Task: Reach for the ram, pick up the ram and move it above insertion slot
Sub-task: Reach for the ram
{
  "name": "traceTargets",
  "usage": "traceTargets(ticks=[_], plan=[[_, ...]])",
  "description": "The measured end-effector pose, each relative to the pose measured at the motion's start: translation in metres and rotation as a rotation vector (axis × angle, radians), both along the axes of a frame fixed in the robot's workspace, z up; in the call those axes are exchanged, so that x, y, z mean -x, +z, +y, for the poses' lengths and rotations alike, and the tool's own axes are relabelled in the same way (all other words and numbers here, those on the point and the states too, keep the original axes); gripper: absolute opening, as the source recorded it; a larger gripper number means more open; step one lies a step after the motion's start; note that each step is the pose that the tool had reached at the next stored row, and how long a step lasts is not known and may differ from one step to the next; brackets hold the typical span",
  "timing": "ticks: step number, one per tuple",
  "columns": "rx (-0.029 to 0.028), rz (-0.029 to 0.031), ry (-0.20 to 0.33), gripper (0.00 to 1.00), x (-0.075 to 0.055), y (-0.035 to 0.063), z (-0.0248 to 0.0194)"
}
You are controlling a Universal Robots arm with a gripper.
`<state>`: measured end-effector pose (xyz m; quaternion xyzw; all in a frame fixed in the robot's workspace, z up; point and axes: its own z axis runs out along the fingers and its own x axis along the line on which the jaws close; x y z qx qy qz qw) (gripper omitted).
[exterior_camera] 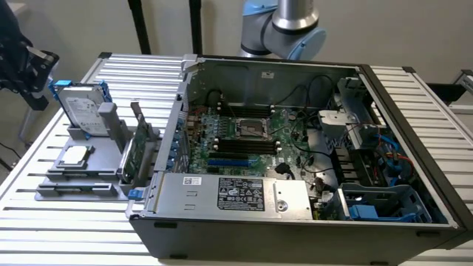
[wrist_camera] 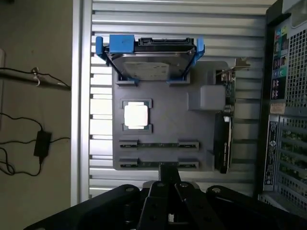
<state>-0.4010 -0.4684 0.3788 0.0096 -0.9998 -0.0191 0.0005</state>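
Note:
Two long narrow slots of the grey holder tray (wrist_camera: 172,115) each hold a thin dark-green strip seen edge-on, which I take for the ram (wrist_camera: 158,143) and a second stick (wrist_camera: 158,164). My gripper (wrist_camera: 169,173) hangs above the tray edge, just past the second stick. Its black fingers (wrist_camera: 160,196) meet with nothing between them. In the exterior view the same tray (exterior_camera: 99,166) lies to the left of the open computer case. The motherboard's black insertion slots (exterior_camera: 247,145) sit in the middle of the case. Part of my arm (exterior_camera: 296,25) shows behind it.
A silver hard drive in a blue bracket (wrist_camera: 151,67) (exterior_camera: 80,111), a processor chip (wrist_camera: 136,115) (exterior_camera: 74,157) and a wider green card with a metal bracket (wrist_camera: 225,120) (exterior_camera: 137,149) stand on the tray. The case wall (wrist_camera: 283,120) rises beside it. Cables lie on the floor (wrist_camera: 41,143).

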Motion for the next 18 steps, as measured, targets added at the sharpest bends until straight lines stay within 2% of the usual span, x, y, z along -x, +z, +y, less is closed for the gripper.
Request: traceTargets(ticks=[4,5,11,18], plan=[[-0.0001,-0.0001,0.000,0.11,0.000,-0.0003,-0.0175],[-0.0001,0.0000,0.000,0.11,0.000,-0.0004,-0.0194],[0.0000,0.0003,0.006,0.11,0.000,-0.0002,-0.0203],[0.0000,0.0003,0.129,0.11,0.000,-0.0002,-0.0203]])
